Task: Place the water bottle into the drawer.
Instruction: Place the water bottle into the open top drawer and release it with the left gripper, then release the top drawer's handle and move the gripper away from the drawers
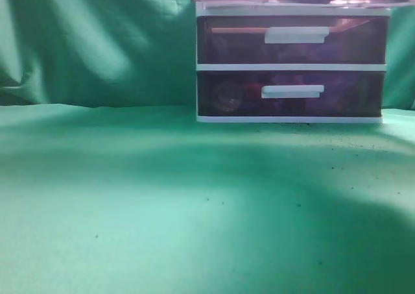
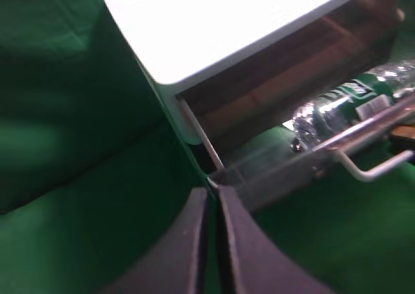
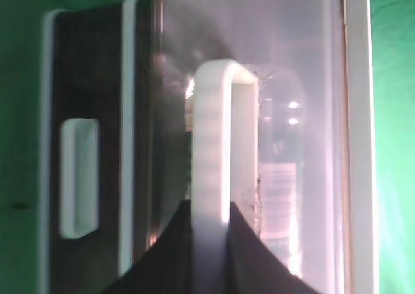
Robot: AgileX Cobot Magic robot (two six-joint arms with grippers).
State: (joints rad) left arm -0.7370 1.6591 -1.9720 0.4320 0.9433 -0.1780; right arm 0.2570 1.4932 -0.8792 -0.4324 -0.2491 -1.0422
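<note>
Exterior view: the white-framed unit [image 1: 292, 67] is showing two closed lower drawers. Left wrist view: the left gripper [image 2: 211, 206], fingers together, is hovering beside the pulled-out dark translucent top drawer [image 2: 272, 171], where the clear green-labelled water bottle [image 2: 350, 106] is lying, print unreadable. Right wrist view: the right gripper [image 3: 211, 224] is clamping the drawer's white handle [image 3: 214, 145].

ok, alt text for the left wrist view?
A clear water bottle with a green label lies inside the pulled-out top drawer of a white-topped unit. The left gripper, fingers together, hangs near the drawer's front corner above green cloth.

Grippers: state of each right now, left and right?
Left gripper: shut, holding nothing.
Right gripper: shut on the drawer handle; water bottle lies inside the drawer.
</note>
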